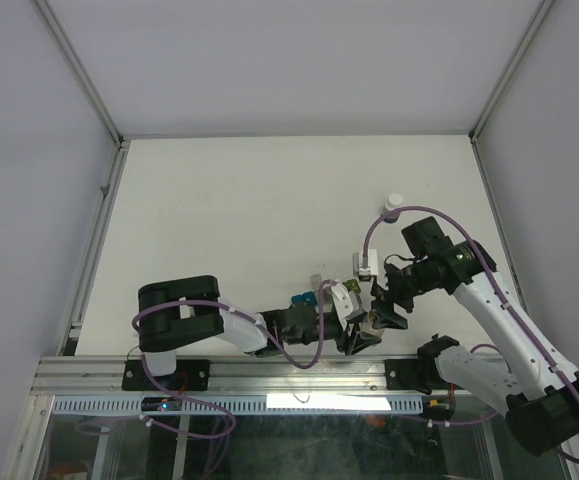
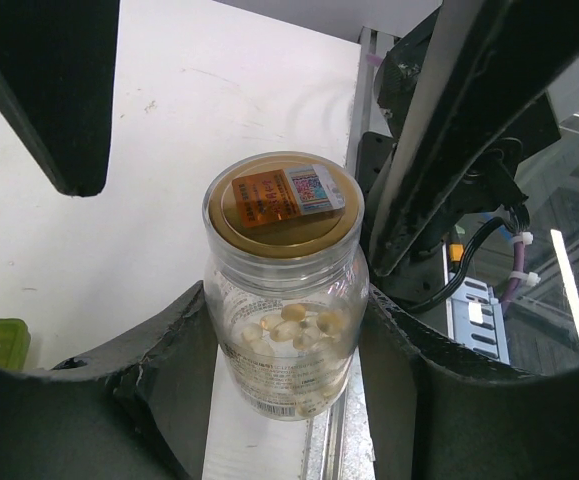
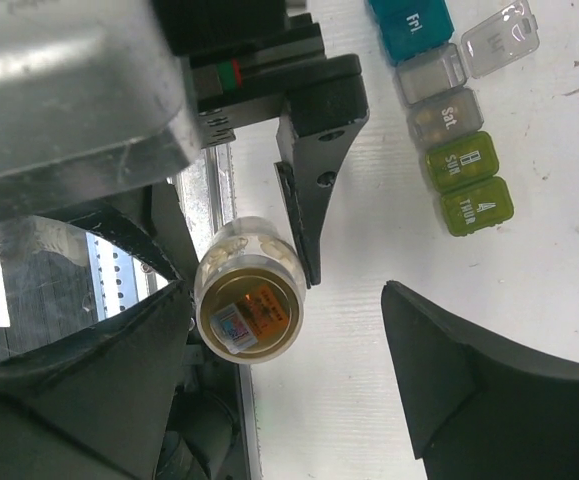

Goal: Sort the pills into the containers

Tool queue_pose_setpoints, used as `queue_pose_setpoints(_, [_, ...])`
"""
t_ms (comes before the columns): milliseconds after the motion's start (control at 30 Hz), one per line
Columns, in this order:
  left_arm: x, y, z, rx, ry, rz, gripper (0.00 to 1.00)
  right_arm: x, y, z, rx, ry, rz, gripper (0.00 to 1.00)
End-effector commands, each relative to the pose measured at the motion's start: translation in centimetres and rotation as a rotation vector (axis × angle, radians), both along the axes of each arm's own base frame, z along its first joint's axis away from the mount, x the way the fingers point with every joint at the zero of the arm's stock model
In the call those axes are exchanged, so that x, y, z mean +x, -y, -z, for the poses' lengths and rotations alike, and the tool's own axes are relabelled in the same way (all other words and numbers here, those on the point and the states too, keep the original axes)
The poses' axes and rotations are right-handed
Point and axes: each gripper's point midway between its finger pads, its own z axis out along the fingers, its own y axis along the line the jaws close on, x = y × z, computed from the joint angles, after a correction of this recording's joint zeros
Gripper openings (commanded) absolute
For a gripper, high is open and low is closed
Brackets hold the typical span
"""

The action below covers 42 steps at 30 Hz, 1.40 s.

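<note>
White surface (image 1: 269, 200), white walls round it. My left claw (image 2: 284, 335) grips a pill bottle (image 2: 284, 290) by its glass body, gold seal on top and pale pills (image 2: 294, 325) inside. My right claw (image 3: 287, 300) stands open around the bottle's sealed end. The containers (image 3: 449, 130) lie on the surface nearby, one lid up.

Pale pills (image 2: 294, 325) inside sealed jar (image 2: 284, 205); multicoloured containers (image 3: 447, 115) flat, partly open.
</note>
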Motion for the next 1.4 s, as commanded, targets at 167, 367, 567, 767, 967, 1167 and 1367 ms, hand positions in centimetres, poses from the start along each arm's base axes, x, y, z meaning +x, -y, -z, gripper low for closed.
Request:
queue_pose_setpoints(167, [0.1,0.0,-3.5,-0.087,-0.006,-0.013,0.0,0.3,-0.6,-0.1,-0.017,0.012,-0.008,0.69])
queue_pose_setpoints(367, [0.3,-0.3,-3.7,-0.097,-0.003,-0.026,0.0,0.0,-0.5,0.2,-0.04,-0.008,-0.022,0.66])
queue_pose_setpoints(567, [0.4,-0.5,-3.8,-0.101,-0.003,-0.03,0.0,-0.3,-0.6,0.1,-0.043,-0.026,-0.033,0.49])
queue_pose_setpoints(767, [0.2,-0.8,-3.8,-0.099,0.016,-0.017,0.0,-0.6,-0.9,-0.5,-0.021,-0.024,-0.068,0.38])
queue_pose_setpoints(967, [-0.3,-1.2,-3.8,-0.107,0.031,0.04,0.0,-0.6,-1.1,-1.0,-0.001,0.014,-0.173,0.18])
queue_pose_setpoints(1167, [-1.2,-2.0,-3.7,-0.117,0.032,0.189,0.0,-1.8,-1.1,-0.8,0.085,0.202,-0.542,0.0])
queue_pose_setpoints(1367, [-1.7,-2.9,-3.5,-0.114,0.024,0.294,0.0,0.2,-1.4,-1.3,0.079,0.393,-0.668,0.0])
